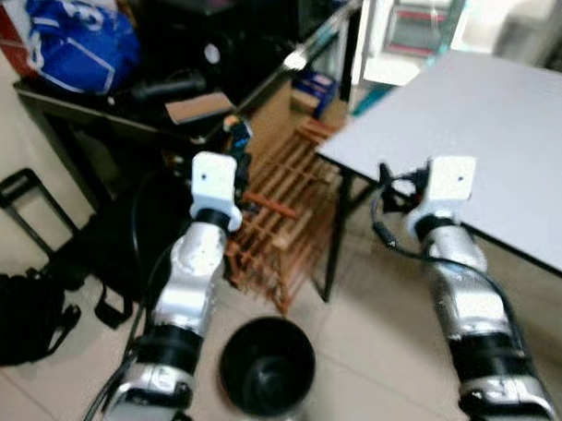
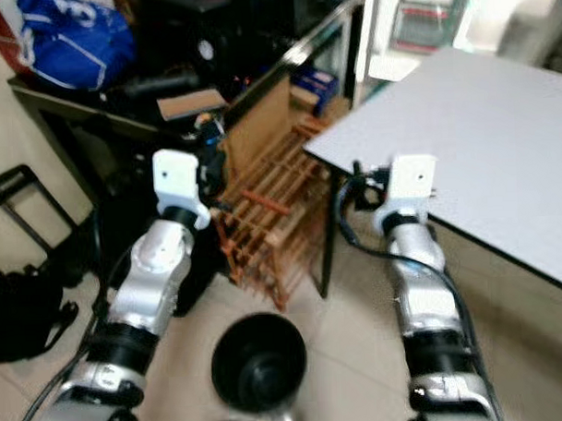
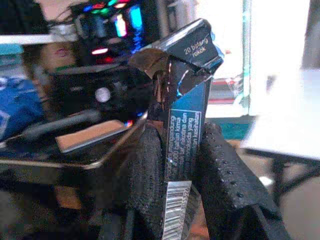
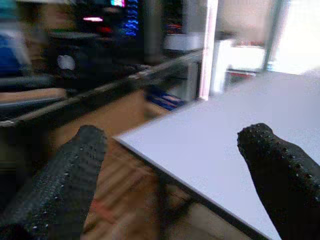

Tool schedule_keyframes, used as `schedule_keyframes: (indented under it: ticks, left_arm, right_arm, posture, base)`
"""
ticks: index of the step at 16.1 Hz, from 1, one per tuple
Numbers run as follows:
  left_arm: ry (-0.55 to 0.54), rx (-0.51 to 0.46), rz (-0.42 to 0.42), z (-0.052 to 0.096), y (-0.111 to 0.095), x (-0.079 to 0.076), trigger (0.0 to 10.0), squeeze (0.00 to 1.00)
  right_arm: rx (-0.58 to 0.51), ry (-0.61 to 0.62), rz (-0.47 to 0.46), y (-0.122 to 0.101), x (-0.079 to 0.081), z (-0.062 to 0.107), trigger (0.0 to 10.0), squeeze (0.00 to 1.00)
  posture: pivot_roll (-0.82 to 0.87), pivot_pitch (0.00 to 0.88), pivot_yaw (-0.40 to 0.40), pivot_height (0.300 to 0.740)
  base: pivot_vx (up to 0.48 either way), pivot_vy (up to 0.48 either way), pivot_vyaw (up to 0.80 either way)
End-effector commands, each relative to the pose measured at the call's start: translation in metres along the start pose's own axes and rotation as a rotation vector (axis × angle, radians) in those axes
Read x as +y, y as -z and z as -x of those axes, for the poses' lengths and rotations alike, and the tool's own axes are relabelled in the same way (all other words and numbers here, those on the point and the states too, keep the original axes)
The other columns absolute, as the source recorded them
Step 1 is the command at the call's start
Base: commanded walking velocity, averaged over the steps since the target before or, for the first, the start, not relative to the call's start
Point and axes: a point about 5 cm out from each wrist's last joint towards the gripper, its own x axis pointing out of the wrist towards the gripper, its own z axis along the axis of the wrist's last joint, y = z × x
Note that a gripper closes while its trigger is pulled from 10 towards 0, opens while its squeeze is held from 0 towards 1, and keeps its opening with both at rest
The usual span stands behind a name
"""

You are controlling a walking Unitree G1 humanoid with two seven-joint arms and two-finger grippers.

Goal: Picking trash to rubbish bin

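My left gripper (image 3: 182, 165) is shut on a crumpled dark blue cigarette pack (image 3: 184, 120) that stands upright between its two black fingers (image 3: 227, 185). In the head views that gripper (image 1: 238, 143) is raised over the wooden rack, with the pack (image 1: 239, 133) at its tip. A black rubbish bin (image 1: 267, 365) stands on the tiled floor between my two arms, below and nearer to me than the left gripper. My right gripper (image 4: 175, 165) is open and holds nothing, its fingers (image 4: 70, 175) spread in front of the grey table's corner. Its wrist (image 1: 446, 182) is raised beside the table.
A grey table (image 1: 500, 138) fills the right side. A slatted wooden rack (image 1: 281, 215) stands by its leg. A dark glass desk (image 1: 102, 110) carries a blue bag (image 1: 72, 42) and black gear. Black bags (image 1: 26, 312) and a trolley handle (image 1: 27, 205) lie at the left.
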Motion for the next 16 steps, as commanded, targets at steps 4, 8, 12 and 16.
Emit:
schedule_keyframes:
  ticks: [4,8,12,16]
  left_arm:
    - [0.006,-0.035,0.011,-0.0031,-0.0076,-0.0047,10.0,0.00]
    - [0.021,-0.059,0.037,-0.0027,-0.0104,-0.0066,10.0,0.00]
    - [0.025,-0.058,0.037,-0.0022,-0.0097,-0.0075,10.0,0.00]
    - [0.036,-0.026,0.040,0.0000,-0.0017,-0.0098,10.0,0.00]
  right_arm:
    - [0.000,0.014,0.040,0.0003,-0.0071,0.0004,10.0,0.00]
    - [-0.002,0.013,0.035,0.0007,-0.0060,0.0002,10.0,0.00]
    - [0.001,0.008,0.033,0.0014,-0.0053,0.0003,10.0,0.00]
    - [0.011,0.000,0.034,0.0044,-0.0041,0.0016,10.0,0.00]
  posture:
    - [-0.06,0.063,0.052,0.740]
    - [-0.06,0.060,0.054,0.740]
    - [-0.06,0.057,0.054,0.740]
    - [-0.06,0.054,0.056,0.740]
  base:
    - [0.346,0.000,0.00]
    - [0.000,0.000,0.00]
    - [0.000,0.000,0.00]
    - [0.000,0.000,0.00]
